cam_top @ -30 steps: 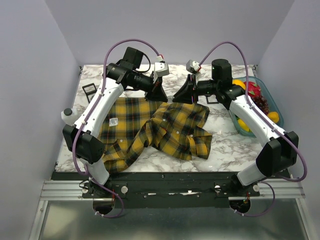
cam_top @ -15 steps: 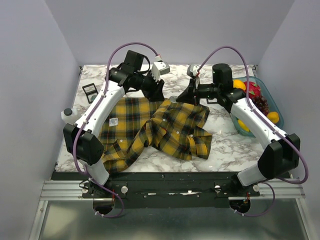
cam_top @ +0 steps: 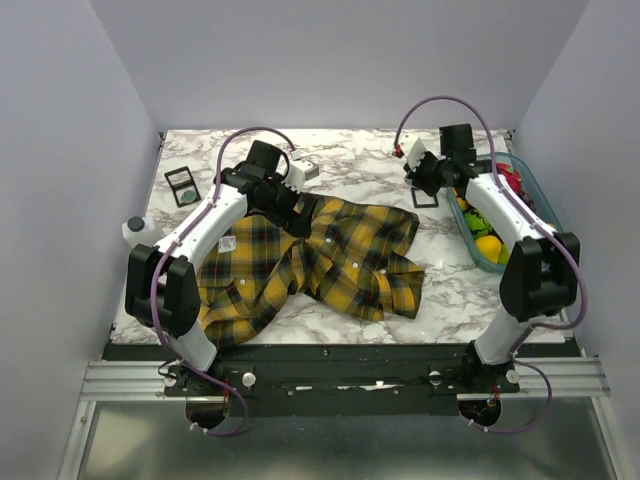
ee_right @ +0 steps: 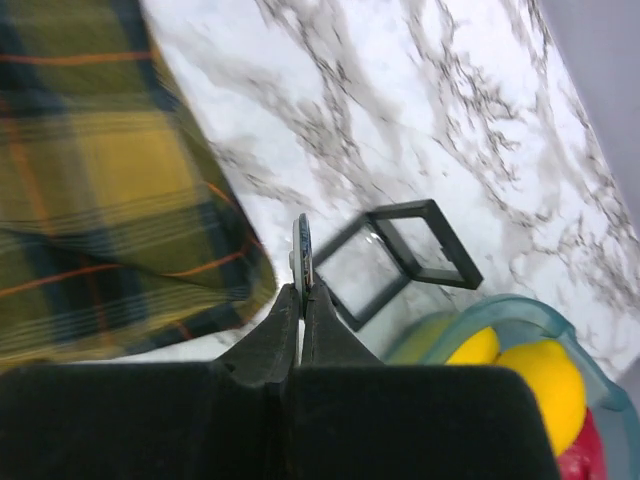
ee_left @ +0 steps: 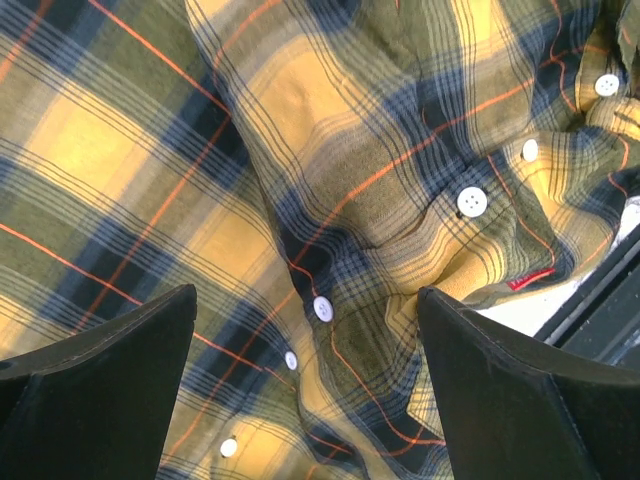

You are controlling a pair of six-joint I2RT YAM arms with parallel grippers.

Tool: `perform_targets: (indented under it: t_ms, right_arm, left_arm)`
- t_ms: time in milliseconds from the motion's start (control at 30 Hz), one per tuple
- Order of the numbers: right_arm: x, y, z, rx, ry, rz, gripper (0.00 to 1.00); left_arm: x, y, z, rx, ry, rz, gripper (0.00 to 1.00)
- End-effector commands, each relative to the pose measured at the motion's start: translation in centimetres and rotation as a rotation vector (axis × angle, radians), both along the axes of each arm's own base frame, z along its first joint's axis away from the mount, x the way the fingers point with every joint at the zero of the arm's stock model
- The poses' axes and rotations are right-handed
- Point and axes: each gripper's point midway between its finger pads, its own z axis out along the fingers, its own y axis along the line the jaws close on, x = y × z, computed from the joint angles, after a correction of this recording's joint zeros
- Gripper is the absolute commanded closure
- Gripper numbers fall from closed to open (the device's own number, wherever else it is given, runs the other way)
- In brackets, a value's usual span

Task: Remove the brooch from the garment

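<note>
The garment (cam_top: pixel 330 258) is a yellow and dark plaid shirt lying crumpled across the middle of the marble table; the left wrist view shows its cloth (ee_left: pixel 300 150) with small white buttons. My left gripper (cam_top: pixel 296 216) hovers low over the collar area, and its jaws (ee_left: pixel 310 370) are wide open with only cloth between them. My right gripper (cam_top: pixel 428 181) has left the shirt and is at the back right. In the right wrist view it (ee_right: pixel 301 290) is shut on the brooch (ee_right: pixel 302 250), a thin disc seen edge-on, held above the bare table just past the shirt's edge (ee_right: pixel 110 190).
A black square frame (ee_right: pixel 400 255) lies right beyond the right gripper's tips, and another (cam_top: pixel 182 185) lies at the back left. A teal bin (cam_top: pixel 478 248) of fruit, with lemons (ee_right: pixel 520 375), stands along the right edge. A small white bottle (cam_top: pixel 139 230) sits at the left edge.
My right gripper shut on the brooch and carried it off the shirt, right toward the black frame. My left gripper opened and dropped lower over the shirt.
</note>
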Motion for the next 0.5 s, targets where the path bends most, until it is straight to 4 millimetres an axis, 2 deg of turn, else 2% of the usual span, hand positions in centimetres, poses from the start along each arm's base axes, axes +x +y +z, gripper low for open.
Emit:
perform_targets:
  t_ms: [0, 67, 100, 200, 400, 467]
  right_arm:
    - [2.7, -4.0, -2.8, -0.313, -0.003, -0.012, 1.0]
    - [4.0, -5.3, -3.1, -0.408, -0.015, -0.027, 1.0]
    - [4.6, -5.6, -4.4, -0.436, 0.004, -0.023, 0.99]
    - [6.0, -7.5, -4.9, -0.577, -0.012, -0.04, 1.0]
    - [7.6, -7.9, -5.8, -0.656, -0.05, 0.005, 1.0]
    - [7.7, -8.1, -6.8, -0.671, -0.034, 0.019, 1.0]
  left_arm:
    - [1.6, 0.0, 2.4, -0.015, -0.091, 0.035, 0.01]
    - [2.1, 0.2, 2.9, 0.003, -0.112, 0.037, 0.01]
    - [2.2, 0.3, 3.1, 0.007, -0.12, 0.04, 0.01]
    - [2.2, 0.6, 3.3, 0.021, -0.141, 0.04, 0.01]
    - [1.5, 0.8, 3.0, 0.023, -0.135, 0.027, 0.01]
    - [1.3, 0.8, 2.9, 0.023, -0.129, 0.024, 0.01]
